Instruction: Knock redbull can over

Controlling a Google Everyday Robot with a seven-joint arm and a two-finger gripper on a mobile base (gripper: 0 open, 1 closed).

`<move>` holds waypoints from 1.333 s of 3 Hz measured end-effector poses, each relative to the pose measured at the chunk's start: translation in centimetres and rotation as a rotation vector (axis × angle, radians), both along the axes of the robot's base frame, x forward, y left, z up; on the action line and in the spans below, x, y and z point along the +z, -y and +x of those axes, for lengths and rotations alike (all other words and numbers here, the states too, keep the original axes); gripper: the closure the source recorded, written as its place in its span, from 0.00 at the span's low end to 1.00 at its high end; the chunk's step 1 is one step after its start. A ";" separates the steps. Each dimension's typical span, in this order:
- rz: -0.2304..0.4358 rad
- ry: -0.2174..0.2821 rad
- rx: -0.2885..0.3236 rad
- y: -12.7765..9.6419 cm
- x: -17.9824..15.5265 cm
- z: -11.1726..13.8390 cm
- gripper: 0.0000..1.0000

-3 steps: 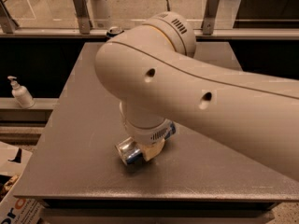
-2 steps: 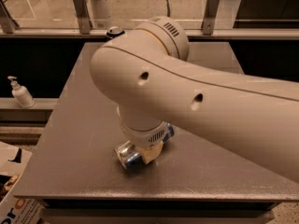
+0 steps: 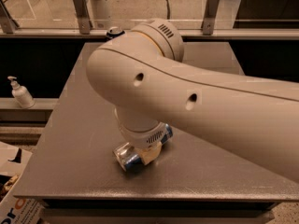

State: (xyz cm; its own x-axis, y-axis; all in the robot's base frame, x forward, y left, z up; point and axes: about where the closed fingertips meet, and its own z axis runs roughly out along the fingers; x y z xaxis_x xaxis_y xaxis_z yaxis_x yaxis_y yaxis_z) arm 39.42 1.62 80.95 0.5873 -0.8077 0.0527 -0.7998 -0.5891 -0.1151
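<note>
The redbull can (image 3: pixel 126 157) lies on its side near the front of the desk (image 3: pixel 70 125), slightly to the front left of where it lay a second ago. The whole arm has drifted slightly left. The end effector (image 3: pixel 148 149) sits right over the can, apparently touching it. Whether it is wide or narrow I cannot tell. The knock looks done.

Matt plastic end effector (image 3: pixel 150 154) over shiny metal redbull can (image 3: pixel 125 156) on matt table (image 3: pixel 77 139).
</note>
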 end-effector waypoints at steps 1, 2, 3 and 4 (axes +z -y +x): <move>0.000 0.000 0.000 0.0 0.1 0.0 0.12; 0.000 0.000 0.000 0.0 0.4 0.0 0.00; 0.000 -0.001 0.001 0.0 0.4 0.0 0.00; 0.070 -0.005 -0.028 -0.1 1.1 0.1 0.00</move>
State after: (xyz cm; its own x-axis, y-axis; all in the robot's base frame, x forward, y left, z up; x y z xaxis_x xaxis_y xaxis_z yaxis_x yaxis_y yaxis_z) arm 39.52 1.75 82.04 0.5643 -0.8255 -0.0077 -0.8167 -0.5569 -0.1509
